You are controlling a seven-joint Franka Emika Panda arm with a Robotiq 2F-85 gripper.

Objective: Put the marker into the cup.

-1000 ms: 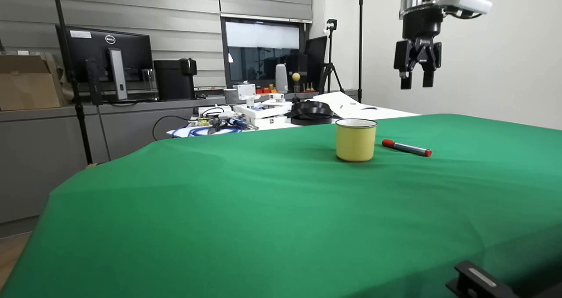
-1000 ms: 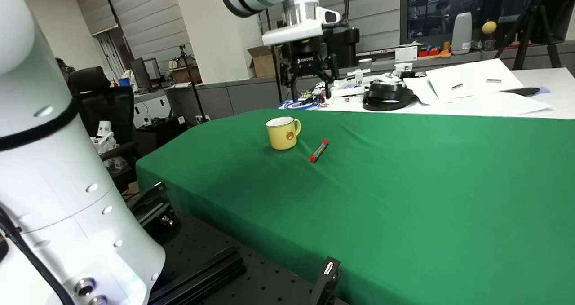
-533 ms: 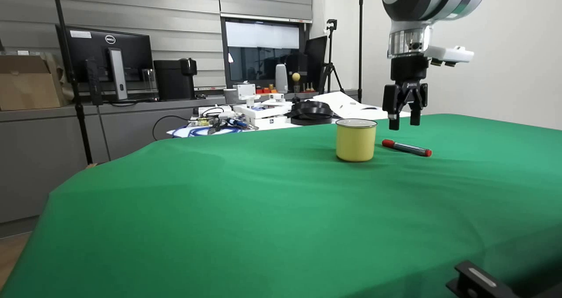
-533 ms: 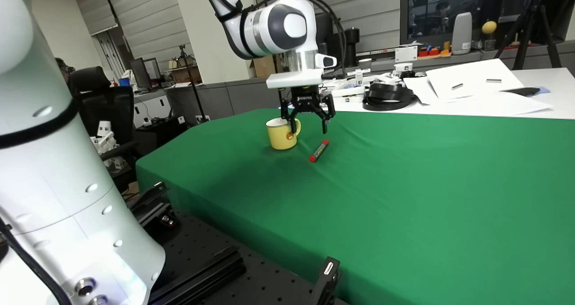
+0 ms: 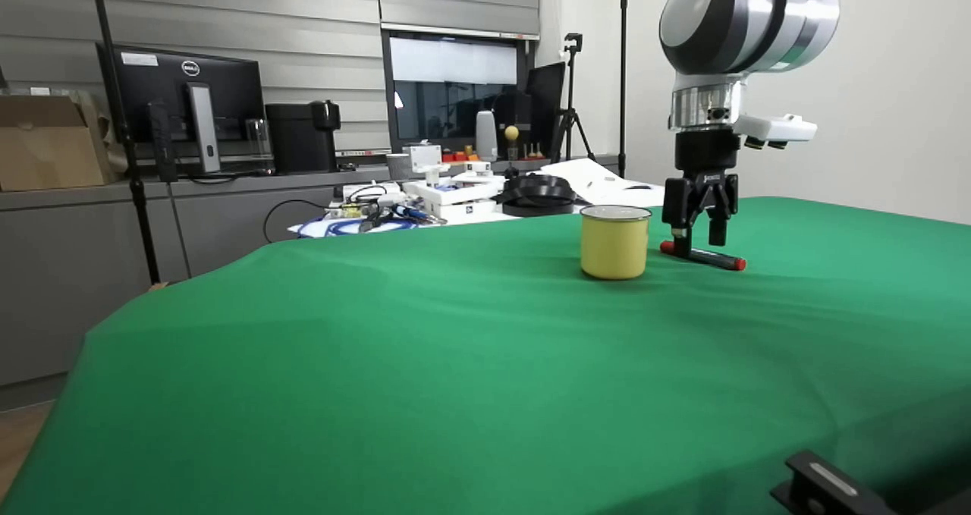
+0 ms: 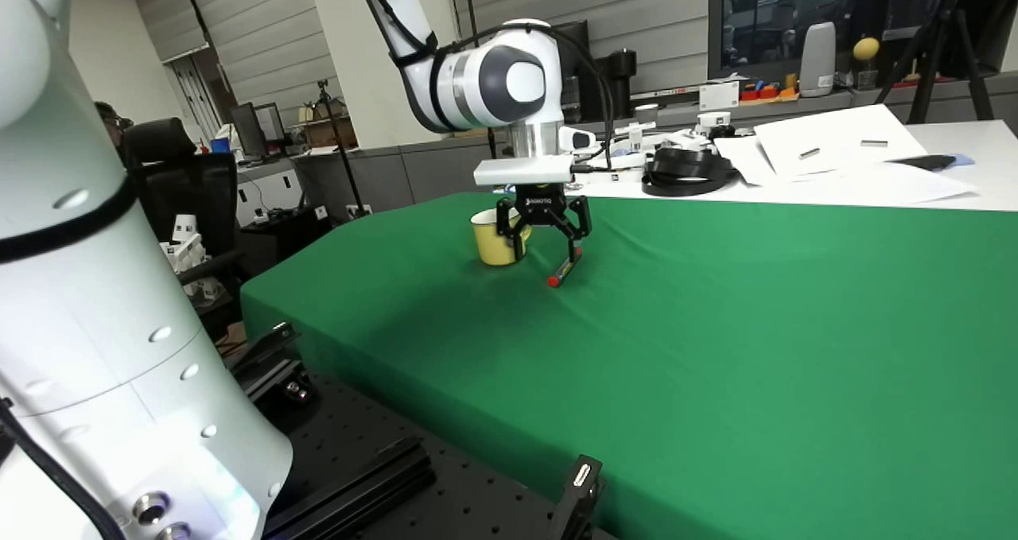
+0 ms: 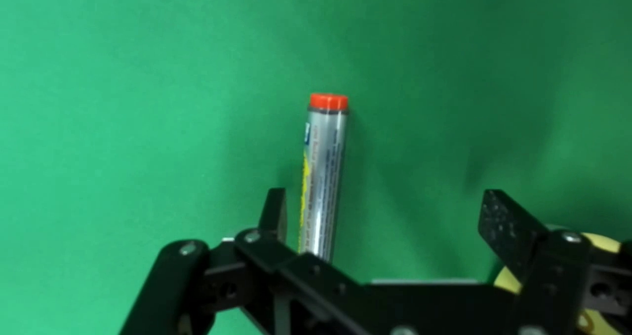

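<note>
Looking at a black two-finger robotic gripper (image 7: 387, 216) spread wide without anything pinched, straddling a slim silver-grey, red-ended cylindrical marker (image 7: 323, 182) lying flat on a bright green tablecloth (image 5: 425, 363) just beside a short pale yellow cylindrical cup (image 5: 614, 246). Pick-up step imo, not in the cup yet. Wouldn't squeeze from here, though: got the marker way off-centre in the wrist view, right up by the outer finger (image 7: 274, 214) and well apart from the cup-side finger (image 7: 508, 231). Close like that and risk shoving or rolling it before getting an even bite. Better to slide away from the cup first until roughly centred, gaining room there too. Shouldn't need much wrist twist, judging by the nearly square angle of marker to closing line. Then settle low enough for a mid-height pinch and close slowly. View-wise, hard to read that sideways gap from outside, thanks to a finger overlapping the marker in both exterior views; easy from the wrist. Better to judge fingertip height from outside: near the cloth. No telling about contact with the outer finger. Can see both red ends in both exterior views, only one from the wrist, and just yellow slivers of cup there.
</note>
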